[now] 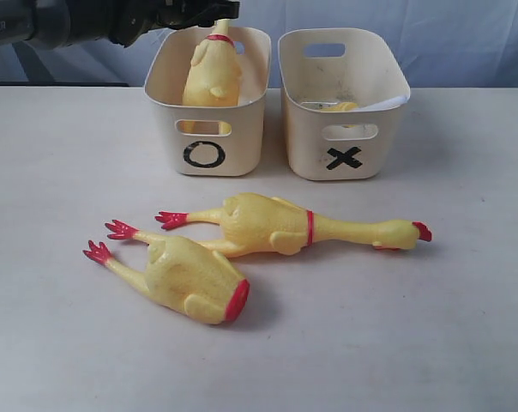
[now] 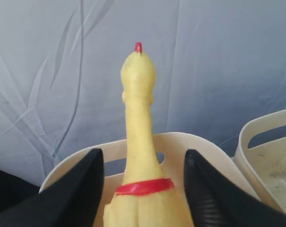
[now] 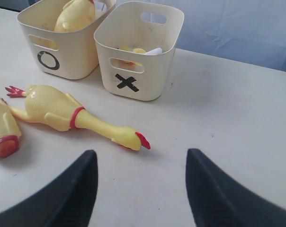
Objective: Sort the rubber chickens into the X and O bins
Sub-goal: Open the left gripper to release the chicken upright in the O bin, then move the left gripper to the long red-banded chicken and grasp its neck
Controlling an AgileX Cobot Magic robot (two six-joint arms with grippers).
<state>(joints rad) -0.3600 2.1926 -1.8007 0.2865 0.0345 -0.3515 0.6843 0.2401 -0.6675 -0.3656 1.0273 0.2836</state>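
Headless chicken body (image 1: 195, 279) and whole chicken (image 1: 276, 225) lie unsorted on the table (image 1: 465, 326); left gripper (image 2: 144, 151) jaws flank the upright chicken (image 2: 138, 137) in the O bin (image 1: 246, 142), pinch indiscernible; right gripper (image 3: 140, 152) spread, empty; a snagging withdrawal could tip it out.

left wrist | chicken (image 2: 138, 142) neck upright between tool (image 2: 144, 156) fingers (image 2: 81, 189) | cream bin (image 2: 185, 139) rim behind | second bin (image 2: 268, 146) beside

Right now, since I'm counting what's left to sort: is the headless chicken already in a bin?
No, the headless chicken lies on the table in front of the O bin.
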